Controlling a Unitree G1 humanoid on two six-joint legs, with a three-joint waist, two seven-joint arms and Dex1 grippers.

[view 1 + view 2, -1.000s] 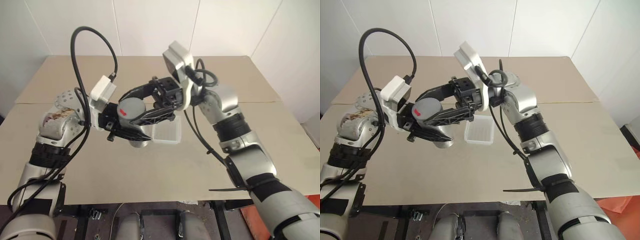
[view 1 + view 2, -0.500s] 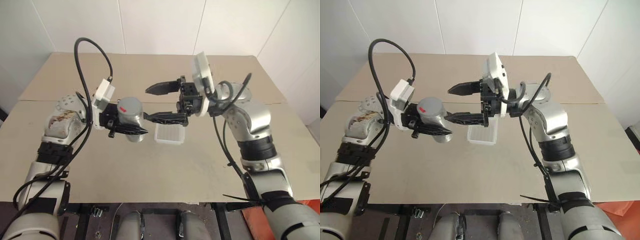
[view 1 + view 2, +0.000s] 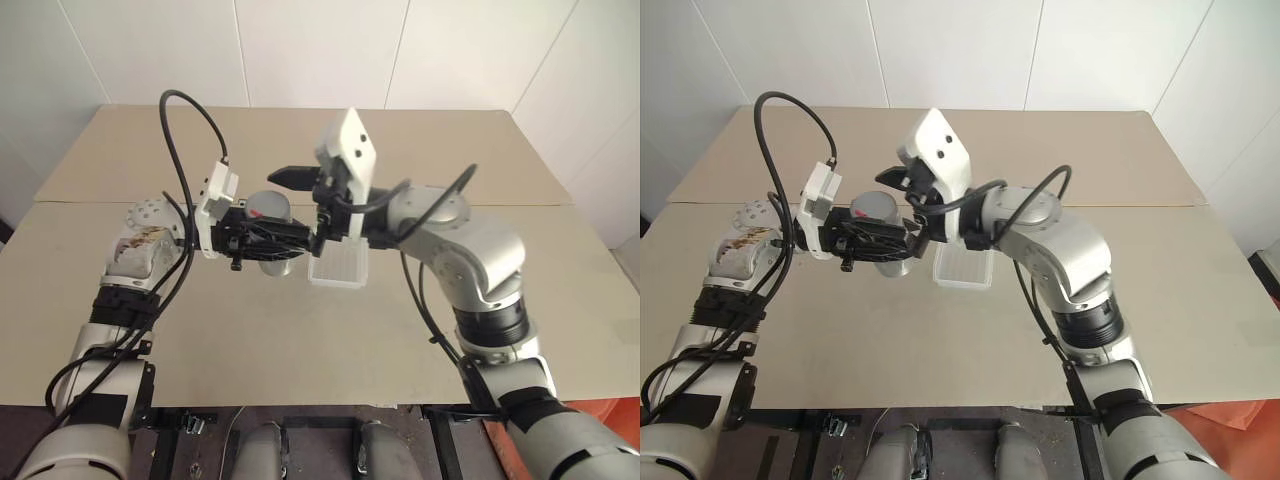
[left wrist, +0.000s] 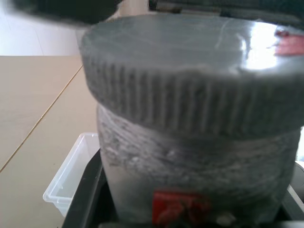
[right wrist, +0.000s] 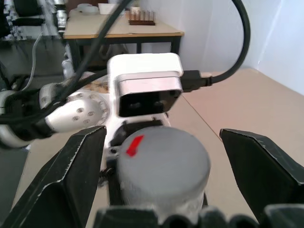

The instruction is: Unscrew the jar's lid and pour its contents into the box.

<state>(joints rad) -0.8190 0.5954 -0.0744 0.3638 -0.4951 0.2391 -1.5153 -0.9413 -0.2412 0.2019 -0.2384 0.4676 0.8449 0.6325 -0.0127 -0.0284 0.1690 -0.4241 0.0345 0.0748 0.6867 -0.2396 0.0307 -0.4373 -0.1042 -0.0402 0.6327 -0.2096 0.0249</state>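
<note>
Both arms meet above the counter [image 3: 200, 330]: left end effector [image 3: 262, 240] clamps the jar [image 3: 268, 252] steady beside the box [image 3: 336, 265], while the spread right end effector [image 5: 161, 190] straddles the lid [image 5: 161, 159], ready to twist.

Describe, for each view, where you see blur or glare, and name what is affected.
Left wrist view: the jar and lid are soft and out of focus, with white glare on the lid's top near its red mark; the box behind is fairly sharp. Right wrist view: the lid is blurred, the right gripper's fingers at the edges sharper. Eye views: even light, faint shadow beside the box on the table.
</note>
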